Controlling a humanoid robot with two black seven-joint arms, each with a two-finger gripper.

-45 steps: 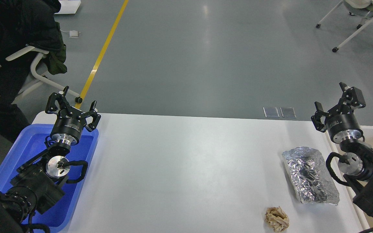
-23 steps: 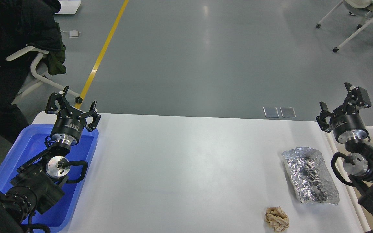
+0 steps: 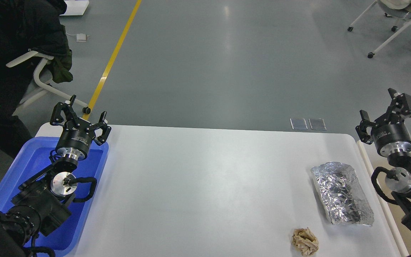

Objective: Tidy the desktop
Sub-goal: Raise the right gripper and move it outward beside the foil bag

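Note:
The white desktop (image 3: 205,185) fills the middle of the head view. A crumpled silver foil piece (image 3: 341,192) lies flat on its right side. A crumpled beige paper ball (image 3: 304,241) lies near the front edge, below and left of the foil. My left gripper (image 3: 80,116) is open and empty above the far end of the blue tray. My right gripper (image 3: 385,109) is open and empty, raised past the desktop's right edge over the cream bin, up and right of the foil.
A blue plastic tray (image 3: 20,171) sits at the desktop's left end under my left arm. A cream-white bin (image 3: 366,157) with a beige inside stands at the right edge. Office chairs stand on the grey floor at far left (image 3: 45,78) and far right (image 3: 398,25).
My right gripper has moved right and slightly up, from beside the foil's far end to over the cream bin. The left arm, foil and paper ball have not moved.

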